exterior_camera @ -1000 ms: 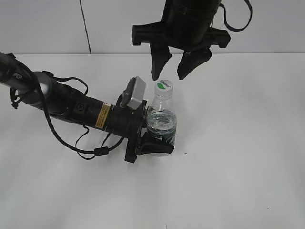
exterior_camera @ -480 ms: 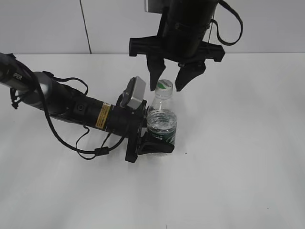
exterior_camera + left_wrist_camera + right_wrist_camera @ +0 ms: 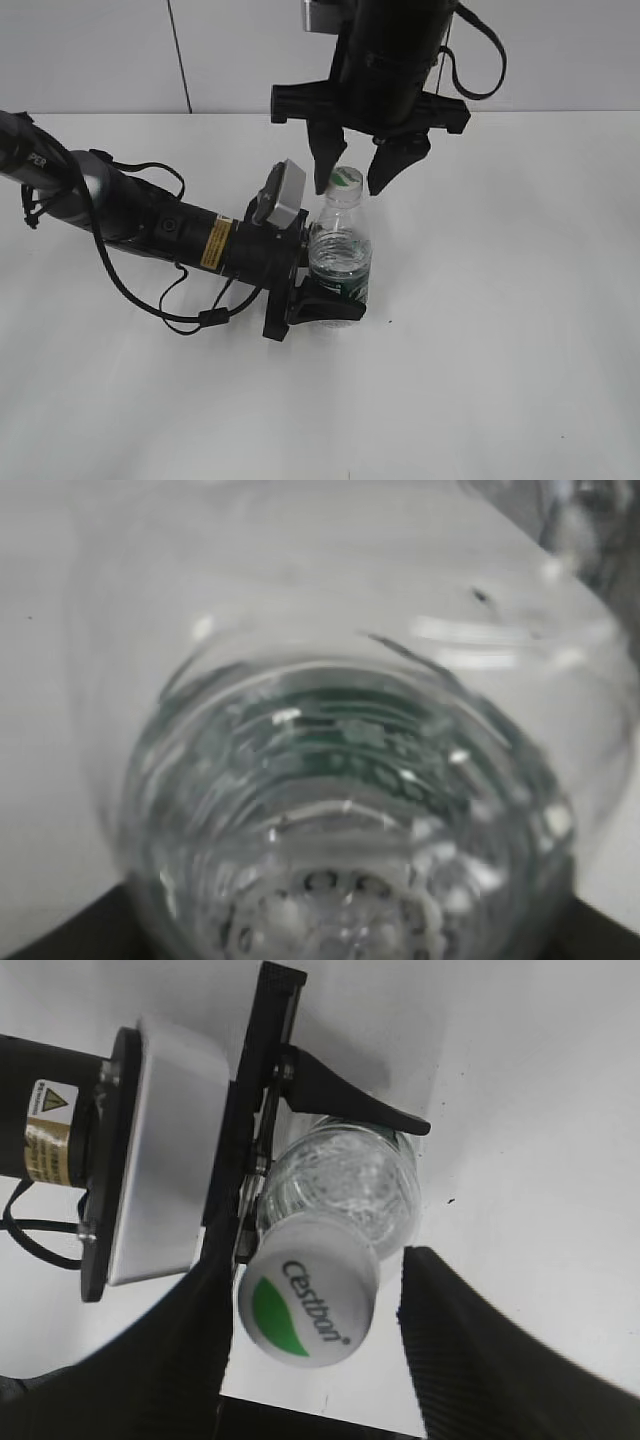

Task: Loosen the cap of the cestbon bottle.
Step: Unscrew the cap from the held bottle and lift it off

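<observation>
The cestbon bottle [image 3: 340,255] stands upright on the white table, clear plastic with a dark green label band low down. My left gripper [image 3: 325,305] is shut on the bottle's lower body; the left wrist view is filled with the bottle [image 3: 340,810] seen close up. The white cap [image 3: 346,179] with its green logo sits on the neck. My right gripper [image 3: 356,175] hangs above, open, with one finger on each side of the cap. In the right wrist view the cap [image 3: 305,1300] lies between the two fingers [image 3: 315,1335], close to the left one, with a gap on the right.
The left arm [image 3: 150,225] with its black cables lies across the table from the left. The white table [image 3: 500,330] runs to a grey wall at the back.
My right gripper has come down from above the bottle until its open fingers straddle the cap. The left gripper and the bottle have not moved.
</observation>
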You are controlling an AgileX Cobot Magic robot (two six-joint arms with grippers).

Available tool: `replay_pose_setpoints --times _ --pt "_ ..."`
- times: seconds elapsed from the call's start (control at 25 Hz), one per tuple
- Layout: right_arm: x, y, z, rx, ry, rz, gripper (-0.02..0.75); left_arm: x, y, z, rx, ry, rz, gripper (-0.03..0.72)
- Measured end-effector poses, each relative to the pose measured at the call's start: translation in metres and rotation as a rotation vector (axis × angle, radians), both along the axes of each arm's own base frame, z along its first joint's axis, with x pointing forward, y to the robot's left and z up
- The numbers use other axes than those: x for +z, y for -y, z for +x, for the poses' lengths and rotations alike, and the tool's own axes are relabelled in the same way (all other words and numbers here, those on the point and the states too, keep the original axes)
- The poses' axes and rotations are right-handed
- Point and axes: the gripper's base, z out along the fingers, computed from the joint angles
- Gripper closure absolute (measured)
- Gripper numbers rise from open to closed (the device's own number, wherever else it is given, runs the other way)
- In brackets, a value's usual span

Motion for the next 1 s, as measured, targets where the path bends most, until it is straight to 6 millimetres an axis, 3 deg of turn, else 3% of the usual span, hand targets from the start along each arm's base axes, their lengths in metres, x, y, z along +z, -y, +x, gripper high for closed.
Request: replay_pose_setpoints --times 0.2,0.44,0.68,0.84,1.0 --pt "-0.0005 -0.0001 0.0001 -0.001 -0.001 -0.001 0.335 0.0 0.0 0.0 0.0 0.0 0.0 0.28" --pt "-0.0004 -0.0003 0.0001 -0.001 -0.002 0.002 0.435 0.0 0.0 0.0001 0.001 0.0 0.0 0.28" --pt "-0.0004 -0.0003 0.0001 0.047 0.01 -0.003 0.435 0.0 0.0 0.0002 0.003 0.0 0.0 0.28" --pt "-0.0004 -0.0003 0.0001 0.234 0.056 -0.02 0.435 0.0 0.0 0.0002 0.003 0.0 0.0 0.28" --pt "-0.0004 -0.0006 -0.0001 0.535 0.128 -0.044 0.435 -0.0001 0.0 0.0002 0.0 0.004 0.0 0.28"
